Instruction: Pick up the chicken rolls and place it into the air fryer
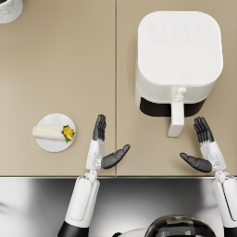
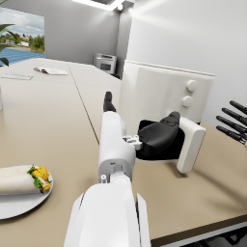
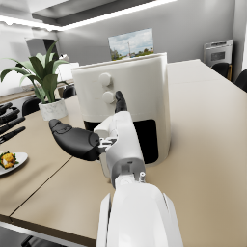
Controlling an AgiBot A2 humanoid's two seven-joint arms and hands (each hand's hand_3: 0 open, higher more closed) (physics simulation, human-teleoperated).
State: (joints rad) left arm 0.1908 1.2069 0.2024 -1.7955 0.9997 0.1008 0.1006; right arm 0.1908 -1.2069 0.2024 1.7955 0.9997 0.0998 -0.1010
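Chicken roll [image 1: 50, 133]: a pale, soft-looking wrap lying on its side, and at its open end there's yellow filling with a bit of green leaf poking out; the left wrist view shows that stuffed end clearly.
Where it sits: on a small round white plate [image 1: 46, 144], out on the tan worktop [image 1: 60, 69], off to the left side, well apart from the air fryer.
Air fryer [image 1: 178, 55]: white, boxy with rounded corners, and its drawer is shut, a black panel showing on the drawer front and the handle [image 1: 176, 119] pointing toward the robot.
Left hand [image 1: 102, 147]: fingers straight, thumb spread wide, nothing in it; it hovers over the worktop between plate and fryer.
Right hand [image 1: 203, 150]: same story, fingers extended, thumb splayed, holding nothing, just beside the handle.
Far corner: a white pot [image 1: 9, 9] at the edge, with a green plant [image 3: 41, 77] in the right wrist view.
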